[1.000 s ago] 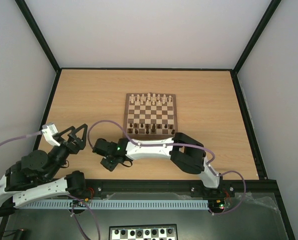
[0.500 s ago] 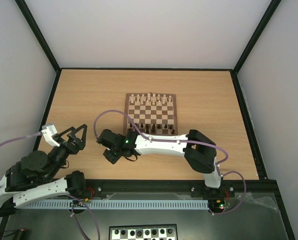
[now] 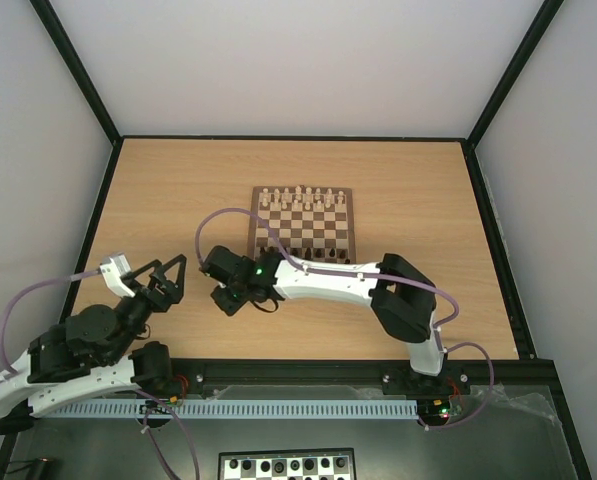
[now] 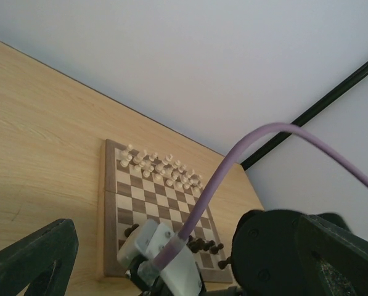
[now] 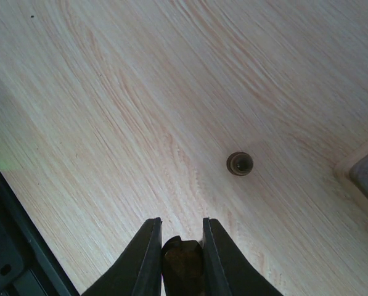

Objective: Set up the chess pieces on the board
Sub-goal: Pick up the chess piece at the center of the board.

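The board [image 3: 304, 228] lies mid-table, with pale chessmen [image 3: 303, 197] on its far rows and dark chess pieces [image 3: 323, 256] along its near rows. My right gripper [image 3: 228, 297] hangs over bare table just left of the board's near left corner. In the right wrist view the right gripper [image 5: 180, 246] is shut on a dark brown chess piece [image 5: 182, 262]. Another dark piece [image 5: 240, 163] stands alone on the table ahead of it, near the board's corner [image 5: 365, 176]. My left gripper [image 3: 168, 268] is open and holds nothing, at the near left. From it I see the board [image 4: 150, 197].
A black frame rail [image 3: 98, 210] runs along the table's left side and another [image 3: 493, 230] along the right. A purple cable [image 4: 233, 160] and the right arm's white wrist housing [image 4: 171, 262] cross the left wrist view. A black-and-white board [image 3: 286, 465] lies below the table's near edge.
The right gripper, still shut on the dark piece, has moved away from the near edge toward the board's near left corner. The left arm has shifted a little to the right, still open.
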Controlling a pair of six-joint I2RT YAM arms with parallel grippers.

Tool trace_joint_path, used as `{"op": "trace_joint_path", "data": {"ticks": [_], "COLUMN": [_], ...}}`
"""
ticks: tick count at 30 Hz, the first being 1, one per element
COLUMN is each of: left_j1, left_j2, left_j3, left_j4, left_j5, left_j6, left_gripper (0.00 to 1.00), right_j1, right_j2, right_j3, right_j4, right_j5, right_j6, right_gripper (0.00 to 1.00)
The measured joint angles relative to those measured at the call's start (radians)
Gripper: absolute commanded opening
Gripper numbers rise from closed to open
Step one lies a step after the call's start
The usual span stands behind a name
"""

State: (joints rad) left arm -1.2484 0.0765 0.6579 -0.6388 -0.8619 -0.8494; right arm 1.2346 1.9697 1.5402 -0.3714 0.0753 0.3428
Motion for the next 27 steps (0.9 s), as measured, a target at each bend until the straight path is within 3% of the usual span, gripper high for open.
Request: {"op": "trace_joint_path", "data": {"ticks": [27], "left_j1": [0.000], "left_j2": [0.013], "left_j3": [-0.167], "left_j4": [0.049], "left_j5": [0.040], "left_j6": [-0.085], "left_gripper": [0.99], "right_j1": [-0.065], "right_j2": [-0.185], "right_j3": [-0.200], "right_j4": [0.033], "right_j5": [0.014], "right_j6": [0.039], "right_gripper": [0.14]}}
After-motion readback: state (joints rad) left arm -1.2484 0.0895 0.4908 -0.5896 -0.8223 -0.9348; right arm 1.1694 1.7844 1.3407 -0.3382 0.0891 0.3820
